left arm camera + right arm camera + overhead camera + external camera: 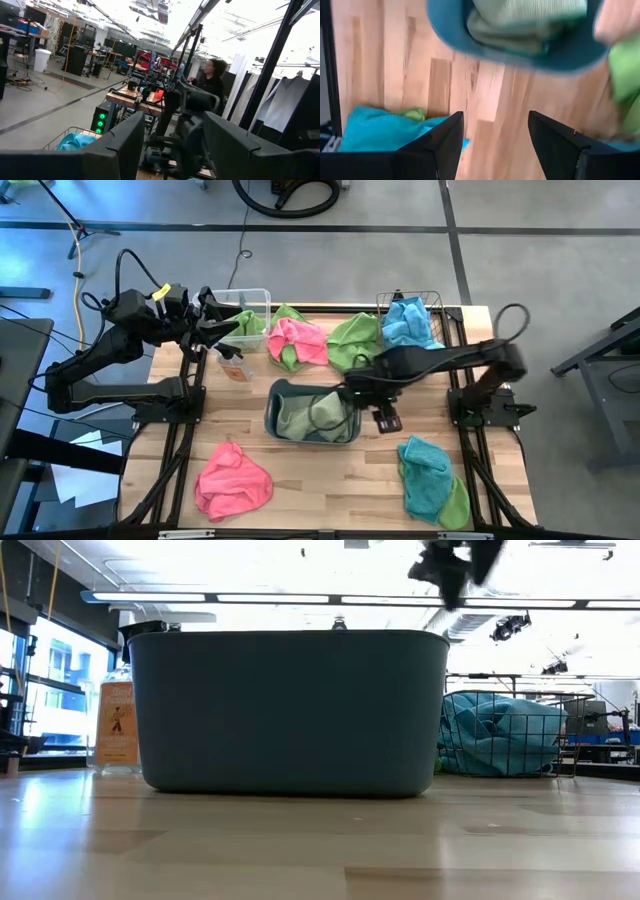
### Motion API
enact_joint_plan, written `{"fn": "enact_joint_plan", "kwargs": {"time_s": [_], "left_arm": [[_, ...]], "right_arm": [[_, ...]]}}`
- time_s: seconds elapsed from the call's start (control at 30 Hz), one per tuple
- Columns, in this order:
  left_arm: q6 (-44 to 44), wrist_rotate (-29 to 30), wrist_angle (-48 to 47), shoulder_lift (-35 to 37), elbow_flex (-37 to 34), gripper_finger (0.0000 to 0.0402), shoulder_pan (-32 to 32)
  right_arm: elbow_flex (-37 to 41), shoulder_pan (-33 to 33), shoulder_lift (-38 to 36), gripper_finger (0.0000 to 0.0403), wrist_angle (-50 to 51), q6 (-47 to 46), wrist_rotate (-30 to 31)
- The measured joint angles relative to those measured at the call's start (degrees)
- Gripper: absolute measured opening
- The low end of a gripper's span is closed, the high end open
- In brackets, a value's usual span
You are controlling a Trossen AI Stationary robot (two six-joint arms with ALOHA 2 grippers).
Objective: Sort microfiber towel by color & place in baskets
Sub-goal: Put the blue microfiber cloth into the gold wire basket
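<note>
green towel [312, 412] in grey-blue tub [275, 415], right gripper [352, 390] jaws spread beside tub

Low view: grey-blue tub [290, 710] fills the middle and hides its own contents plus most of the table behind. Spray bottle [117, 720] partly behind the tub's edge, label too small to read. Right gripper [452, 565] cut off by the top edge, dark against the lights, fingers unreadable. Right wrist view: tub [520, 47] and the green towel in it [527, 20] motion-blurred, cut by the top edge. Teal towel [385, 127] partly behind the fingers [442, 142]. High view: left gripper [222, 328] overlaps the clear bin [250, 305], finger gap unclear.
</note>
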State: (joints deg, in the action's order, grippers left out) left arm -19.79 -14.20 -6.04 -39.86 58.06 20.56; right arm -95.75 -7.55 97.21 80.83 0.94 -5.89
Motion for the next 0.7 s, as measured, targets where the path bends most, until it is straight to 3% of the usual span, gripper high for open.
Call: {"fn": "enact_joint_plan", "kwargs": {"time_s": [0.17,0.37,0.53,0.7], "left_arm": [[0.0,0.0,0.0,0.0,0.0,0.0190,0.0],[0.0,0.0,0.0,0.0,0.0,0.0190,0.0],[0.0,1.5,0.0,0.0,0.0,0.0190,0.0],[0.0,2.9,0.1,0.0,0.0,0.0190,0.0]], "right_arm": [[21.1,-1.6,-15.1,0.0218,-9.2,-15.6,-1.9],[34.0,-9.1,-29.0,0.0218,-11.9,-40.7,-4.2],[39.6,-15.7,-31.3,0.0218,-15.5,-53.1,-8.1],[43.4,-19.6,-29.0,0.0218,-22.1,-59.1,-10.2]]}}
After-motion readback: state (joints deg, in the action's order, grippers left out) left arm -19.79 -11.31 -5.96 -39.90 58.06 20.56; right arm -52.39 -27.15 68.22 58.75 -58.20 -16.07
